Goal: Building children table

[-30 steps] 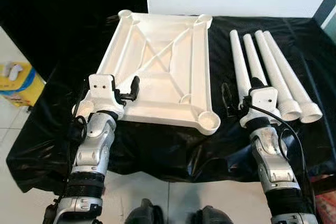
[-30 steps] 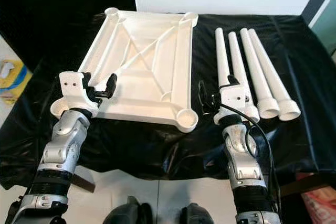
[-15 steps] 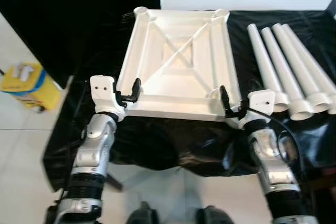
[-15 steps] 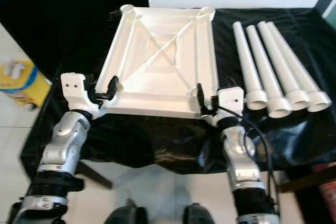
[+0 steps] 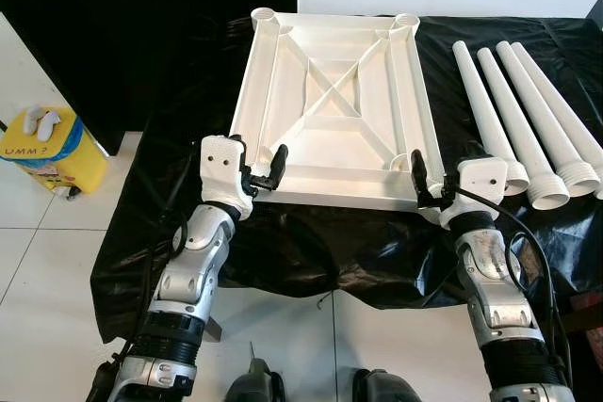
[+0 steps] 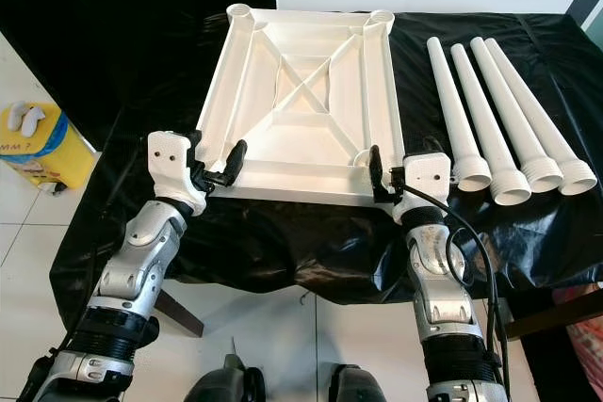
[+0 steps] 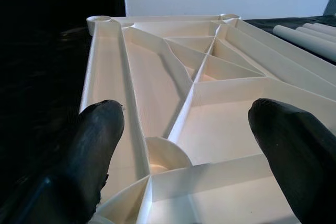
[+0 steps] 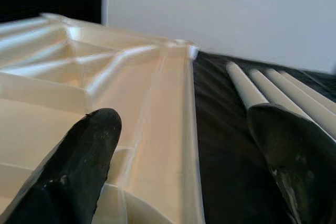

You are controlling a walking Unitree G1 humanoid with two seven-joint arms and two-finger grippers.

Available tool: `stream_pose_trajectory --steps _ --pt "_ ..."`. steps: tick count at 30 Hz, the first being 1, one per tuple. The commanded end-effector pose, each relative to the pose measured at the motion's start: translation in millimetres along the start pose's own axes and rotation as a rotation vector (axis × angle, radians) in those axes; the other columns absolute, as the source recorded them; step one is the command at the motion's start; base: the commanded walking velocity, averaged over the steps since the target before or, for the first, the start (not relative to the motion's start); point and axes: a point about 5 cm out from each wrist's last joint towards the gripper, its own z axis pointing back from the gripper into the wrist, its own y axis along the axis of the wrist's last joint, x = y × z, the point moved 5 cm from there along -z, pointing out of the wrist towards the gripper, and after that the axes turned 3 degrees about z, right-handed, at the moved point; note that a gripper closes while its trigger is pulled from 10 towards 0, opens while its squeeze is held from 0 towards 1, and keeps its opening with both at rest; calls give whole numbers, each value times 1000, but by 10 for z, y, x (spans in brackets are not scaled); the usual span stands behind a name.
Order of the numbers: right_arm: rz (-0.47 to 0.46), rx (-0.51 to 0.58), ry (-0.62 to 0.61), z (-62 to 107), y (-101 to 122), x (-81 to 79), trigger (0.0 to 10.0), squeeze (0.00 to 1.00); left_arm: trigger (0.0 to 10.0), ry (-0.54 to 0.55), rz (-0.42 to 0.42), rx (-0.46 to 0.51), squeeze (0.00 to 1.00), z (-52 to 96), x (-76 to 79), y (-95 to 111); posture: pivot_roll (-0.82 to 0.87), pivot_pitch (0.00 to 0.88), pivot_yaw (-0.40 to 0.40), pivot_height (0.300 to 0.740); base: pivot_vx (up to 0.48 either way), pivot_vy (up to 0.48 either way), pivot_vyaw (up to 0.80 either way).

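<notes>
Early stage: tabletop [image 5: 332, 120] lies underside up, no legs fitted; 4 legs [image 5: 528, 124] loose beside it. Left gripper [image 5: 264, 168] & right gripper [image 5: 435, 179] fingers spread, ungrasping, at near corners.

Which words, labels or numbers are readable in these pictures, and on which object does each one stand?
"UMM?", roughly: dark letters on the yellow container on the floor to the robot's left; the letters are small, so this reading is uncertain.
White tabletop: no text visible.
White table legs: no text visible.
</notes>
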Motion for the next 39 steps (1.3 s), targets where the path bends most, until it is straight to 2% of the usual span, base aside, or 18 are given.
stream_pose_trajectory --steps 1,3,11,21,29,39 --pt "3 -77 -103 2 -144 217 10000 0 10000 -221 -9 -8 0 13 301 -2 -8 112 -1 740 0 0 0" --pt "7 -96 -127 0 -178 276 10000 0 10000 -256 -16 -6 0 19 375 2 -11 109 -1 740 0 0 0" --pt "7 -116 -127 9 -222 341 10000 0 10000 -285 -22 -14 0 20 451 -23 -18 110 -4 740 0 0 0" --pt "7 -77 -128 27 -152 380 10000 0 10000 -281 -20 -13 0 31 444 -16 -18 119 -5 740 0 0 0" --pt "-15 -60 -79 37 -89 238 10000 0 10000 -246 -6 -10 0 56 393 -5 -18 136 6 740 0 0 -755" --pt "-12 -41 -56 8 -43 191 10000 0 10000 -231 -7 2 0 26 351 28 -20 134 9 740 0 0 -755"
